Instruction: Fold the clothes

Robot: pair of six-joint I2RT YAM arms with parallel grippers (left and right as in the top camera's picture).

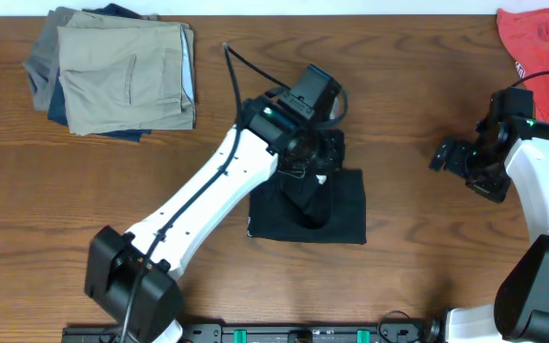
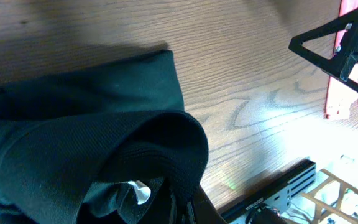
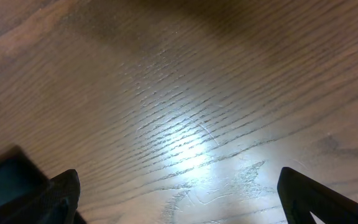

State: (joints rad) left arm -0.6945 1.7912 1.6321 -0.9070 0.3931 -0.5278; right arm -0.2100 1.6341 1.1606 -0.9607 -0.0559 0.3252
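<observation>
Clothes (image 1: 341, 205): black garment, folded to a compact square on the table (image 1: 427, 76), just toward 5 o'clock from centre, with a fold bunched up at its 12 o'clock edge.
Left gripper (image 1: 316, 174): raised above that edge, jaws clamped on the raised black fold, white tag (image 2: 138, 191) peeking out beside them.
Right gripper (image 1: 443, 155): out at 3 o'clock, jaws spread wide over bare wood, holding nothing, well apart from the garment.
Trousers (image 1: 122, 76): folded stack at 10 o'clock.
Red shirt (image 1: 541, 43): at the 2 o'clock corner.

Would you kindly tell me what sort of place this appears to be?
Probably a robotics lab bench set up for laundry folding: a left arm and right arm at a wooden table, a black garment mid-table, and folded trousers stacked in one corner.
</observation>
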